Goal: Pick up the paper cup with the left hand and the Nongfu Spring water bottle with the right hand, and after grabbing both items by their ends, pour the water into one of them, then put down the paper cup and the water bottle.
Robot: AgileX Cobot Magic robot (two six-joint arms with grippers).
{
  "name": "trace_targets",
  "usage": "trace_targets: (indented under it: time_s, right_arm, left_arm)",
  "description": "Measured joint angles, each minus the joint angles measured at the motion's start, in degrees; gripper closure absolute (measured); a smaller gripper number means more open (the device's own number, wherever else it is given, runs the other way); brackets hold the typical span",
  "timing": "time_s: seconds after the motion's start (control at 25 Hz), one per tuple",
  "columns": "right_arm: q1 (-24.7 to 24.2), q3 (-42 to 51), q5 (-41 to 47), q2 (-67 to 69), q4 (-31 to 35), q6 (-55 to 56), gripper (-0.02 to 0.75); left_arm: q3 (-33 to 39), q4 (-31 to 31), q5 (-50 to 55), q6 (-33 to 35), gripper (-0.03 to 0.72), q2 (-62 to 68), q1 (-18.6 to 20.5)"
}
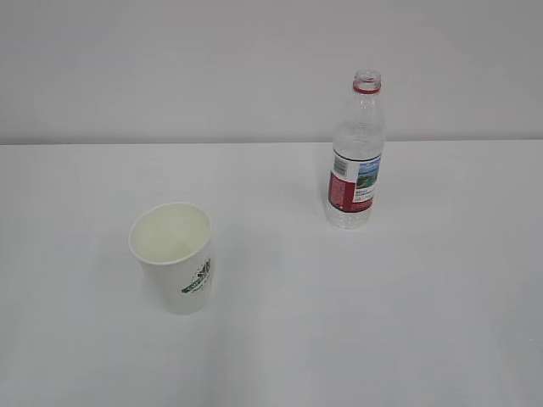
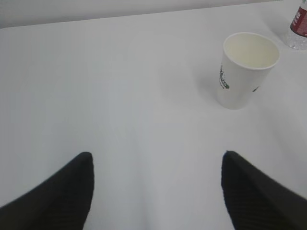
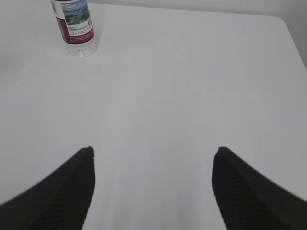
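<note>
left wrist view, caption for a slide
Open black gripper above white table, facing an upright white paper cup.

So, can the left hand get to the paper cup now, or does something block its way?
Probably yes. The left hand has its jaws wide open and holds nothing. Only bare table lies between it and the upright paper cup, ahead and to its right. The water bottle stands apart, behind the cup.

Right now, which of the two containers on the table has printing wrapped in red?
The Nongfu Spring water bottle: tall, clear, uncapped, with a red-white label and red neck ring. The paper cup is white with a small green-and-black logo.
</note>
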Motion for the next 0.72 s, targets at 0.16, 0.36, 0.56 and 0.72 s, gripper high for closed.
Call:
trace_targets:
  time_s: [0.16, 0.36, 0.56, 0.72]
  right_arm:
    - [0.00, 0.00, 0.00, 0.00, 0.00, 0.00, 0.164]
    - [0.00, 0.00, 0.00, 0.00, 0.00, 0.00, 0.164]
    - [0.00, 0.00, 0.00, 0.00, 0.00, 0.00, 0.164]
    - [0.00, 0.00, 0.00, 0.00, 0.00, 0.00, 0.164]
  left_arm:
    - [0.00, 0.00, 0.00, 0.00, 0.071, 0.00, 0.00]
    - [0.00, 0.00, 0.00, 0.00, 0.072, 0.00, 0.00]
    - [0.00, 0.00, 0.00, 0.00, 0.077, 0.00, 0.00]
    - [0.00, 0.00, 0.00, 0.00, 0.089, 0.00, 0.00]
